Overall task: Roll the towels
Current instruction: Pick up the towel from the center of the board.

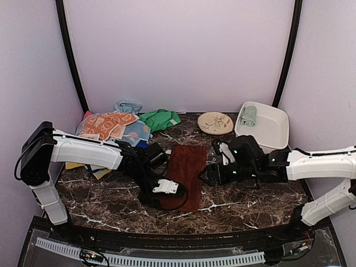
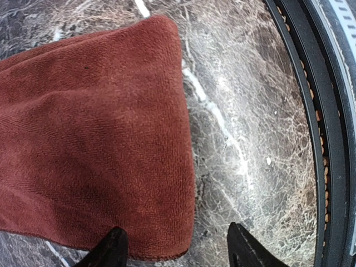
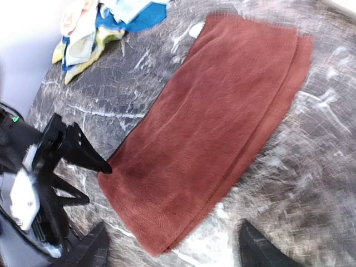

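Observation:
A dark maroon towel (image 1: 186,172) lies flat, folded lengthwise, at the middle of the marble table. My left gripper (image 1: 179,192) is open at the towel's near left corner. In the left wrist view the towel (image 2: 94,139) has its near corner between my open fingers (image 2: 175,236), one fingertip (image 2: 114,245) over the cloth and the other over bare marble. My right gripper (image 1: 206,177) is open beside the towel's right edge. The right wrist view shows the towel (image 3: 222,122), my own open gripper (image 3: 173,242) above its near end, and the left gripper (image 3: 92,183) at its corner. A pale mint-green towel (image 1: 248,115) lies in the white bin.
A white bin (image 1: 272,130) stands at the back right, with a patterned plate (image 1: 215,123) next to it. A green towel (image 1: 160,118) and a pile of coloured towels (image 1: 111,127) lie at the back left. The table's black front rail (image 2: 328,133) is close to the left gripper.

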You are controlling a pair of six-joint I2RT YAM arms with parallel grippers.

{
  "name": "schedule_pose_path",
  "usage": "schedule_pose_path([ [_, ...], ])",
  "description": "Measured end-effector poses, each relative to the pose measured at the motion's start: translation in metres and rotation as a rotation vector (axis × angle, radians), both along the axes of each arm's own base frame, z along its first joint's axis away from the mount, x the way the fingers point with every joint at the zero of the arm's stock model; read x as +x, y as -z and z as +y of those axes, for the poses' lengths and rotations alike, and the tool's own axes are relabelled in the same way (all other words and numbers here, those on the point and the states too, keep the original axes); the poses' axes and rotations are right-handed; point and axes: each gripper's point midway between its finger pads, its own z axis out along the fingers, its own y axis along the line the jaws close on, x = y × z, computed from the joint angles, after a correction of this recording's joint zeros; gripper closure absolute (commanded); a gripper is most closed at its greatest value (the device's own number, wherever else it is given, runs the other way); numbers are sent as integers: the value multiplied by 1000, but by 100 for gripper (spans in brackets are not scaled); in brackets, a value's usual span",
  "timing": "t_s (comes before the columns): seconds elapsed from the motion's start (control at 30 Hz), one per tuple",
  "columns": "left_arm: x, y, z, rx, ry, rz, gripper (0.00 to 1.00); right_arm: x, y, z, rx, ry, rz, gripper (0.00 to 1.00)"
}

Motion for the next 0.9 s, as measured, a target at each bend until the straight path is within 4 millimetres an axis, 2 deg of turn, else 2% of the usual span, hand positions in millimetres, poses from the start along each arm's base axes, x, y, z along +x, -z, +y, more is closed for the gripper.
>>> schedule_pose_path([
  [0.07,0,4,0,8,1,5,41,-1,-12,-14,-10,31,-65,0],
  [0.23,-2,16,3,39,-3,27,54,10,-64,-52,81,177,-262,0],
  [0.33,-2,23,3,55,-6,38,64,4,-76,-64,163,166,-354,0],
  [0.5,5,19,-1,45,-38,59,84,-10,-60,-61,126,61,-403,0],
  [0.57,8,16,-1,34,-55,81,99,-17,-55,-52,101,1,-419,0],
  [0.67,13,11,1,21,-90,116,100,-29,-41,-33,30,-103,-432,2],
  [0.8,15,11,4,23,-120,161,100,-49,-15,-5,-108,-268,-461,16],
  [0.9,13,11,4,26,-137,210,100,-69,8,13,-244,-409,-507,19],
])
